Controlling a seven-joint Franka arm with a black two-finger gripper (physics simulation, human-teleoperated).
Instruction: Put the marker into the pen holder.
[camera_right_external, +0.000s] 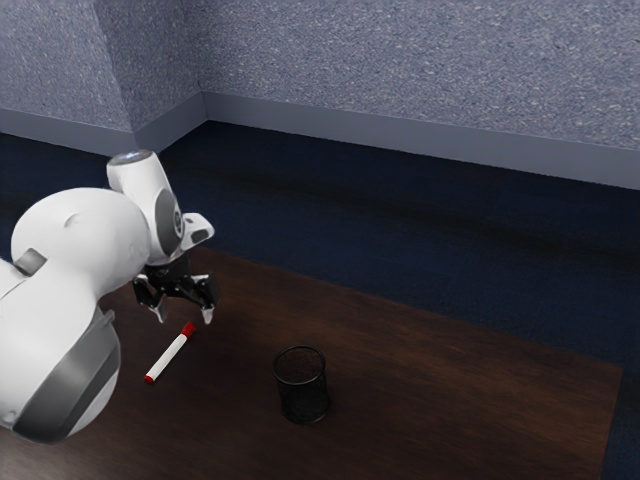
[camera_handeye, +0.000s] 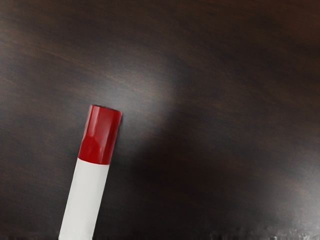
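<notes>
Gripper (camera_right_external: 183, 314) open — nr marker (camera_right_external: 170, 354), pen holder (camera_right_external: 302, 385) apart

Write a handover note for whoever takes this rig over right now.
Hand: open, holding nothing, raised over the table near the marker's longer red end.
Marker: lying on the table, on the exterior view's left of the pen holder, which stands upright.
Done: no grasp or placement yet.
Left: grip the marker, lift it, put it into the pen holder.
</notes>
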